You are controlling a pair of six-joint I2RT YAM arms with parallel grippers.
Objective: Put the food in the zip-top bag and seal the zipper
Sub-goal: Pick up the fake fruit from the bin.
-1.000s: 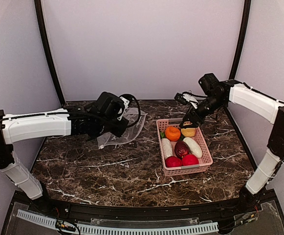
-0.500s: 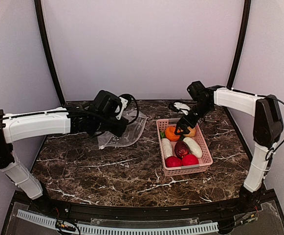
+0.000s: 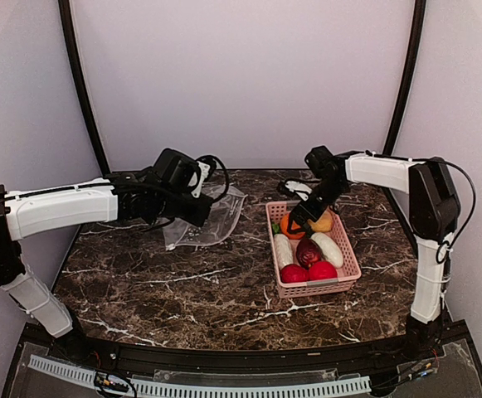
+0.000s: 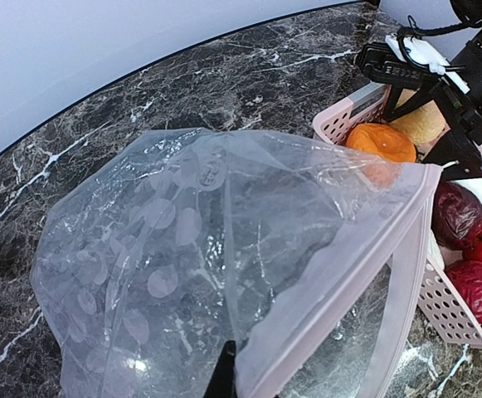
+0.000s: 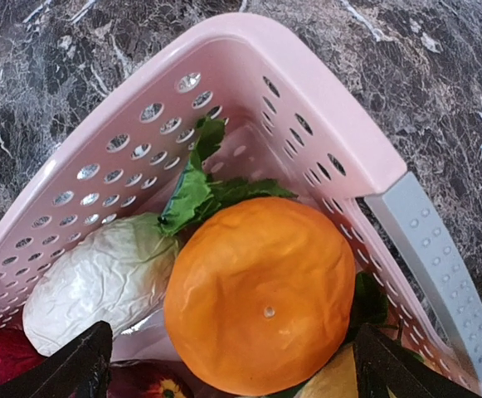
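The clear zip-top bag (image 4: 182, 249) hangs from my left gripper (image 4: 228, 377), which is shut on its mouth edge; the pale pink zipper strip (image 4: 340, 274) runs to the right. In the top view the left gripper (image 3: 201, 215) holds the bag (image 3: 224, 211) left of the pink basket (image 3: 350, 257). My right gripper (image 5: 236, 369) is open, its fingertips (image 5: 83, 365) straddling the orange ball (image 5: 261, 303) in the basket's far end (image 5: 323, 99). A green leaf (image 5: 195, 186) and a white oblong piece (image 5: 99, 282) lie beside it. The right gripper (image 3: 296, 220) partly covers the orange ball.
The basket also holds a yellow ball (image 3: 323, 221), white pieces (image 3: 283, 249), a maroon fruit (image 3: 309, 251) and two red fruits (image 3: 294, 274). The dark marble table (image 3: 182, 282) is walled at the back and both sides.
My right gripper has swung left from the yellow ball and come down over the orange ball. My left gripper has shifted slightly back with the bag.
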